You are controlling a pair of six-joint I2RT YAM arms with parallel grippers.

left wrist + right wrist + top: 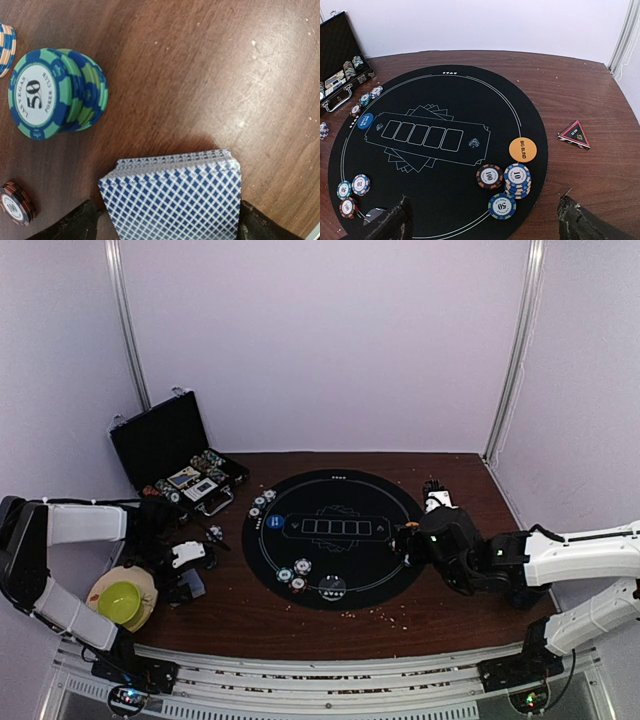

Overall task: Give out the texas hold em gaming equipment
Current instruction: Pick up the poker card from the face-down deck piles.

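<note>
**A:** Right gripper (pixel 484 215): fingers spread wide, nothing between them. Just ahead of it on the round mat (pixel 445 80) are a 100 chip (pixel 489 176), a stack of 10 chips (pixel 517 180) and a 50 chip (pixel 502 206). The orange big-blind button (pixel 522 149) sits a little beyond those.

**B:** Other seats?

**A:** Off to its left, near the mat's edge, three single chips (pixel 360 184). Farther ahead and left, a blue button (pixel 365 120) with three more chips (pixel 365 98) close by. Three places stocked, by my reading.

**B:** And the left gripper (pixel 168 212)?

**A:** Spread as wide as it goes. The card deck (pixel 172 185) looks to lie on the table between its fingers (pixel 75 225). Whether the pads touch the deck's edges, I can't tell from here. A green 50 stack (pixel 55 92) stands ahead and left of it.

**B:** What's left?

**A:** The dealing, I'd say. The five card boxes (pixel 422 136) printed on the mat are bare, and I see no card at any seat. Some chips are in the black case (pixel 340 55), far ahead-left of the right gripper. So chips largely out, cards not begun.
</note>
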